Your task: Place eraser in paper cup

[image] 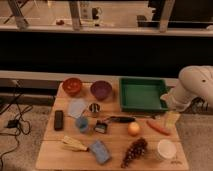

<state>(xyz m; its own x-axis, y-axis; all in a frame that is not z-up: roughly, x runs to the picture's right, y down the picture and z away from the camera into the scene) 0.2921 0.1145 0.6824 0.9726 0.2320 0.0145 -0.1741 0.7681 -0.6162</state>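
The eraser (58, 120), a small flat black block, lies near the left edge of the wooden table (55, 155). The off-white paper cup (166, 149) stands upright at the table's front right corner. My white arm comes in from the right, and the gripper (171, 118) hangs over the table's right edge, just in front of the green tray and behind the paper cup. It is far from the eraser, with nothing visibly in it.
A red bowl (72, 86), a purple bowl (101, 90) and a green tray (142, 94) line the back. Steel cup (94, 109), blue cup (82, 124), peach (133, 129), carrot (158, 127), grapes (134, 151), banana (75, 145) and blue sponge (100, 151) are spread between.
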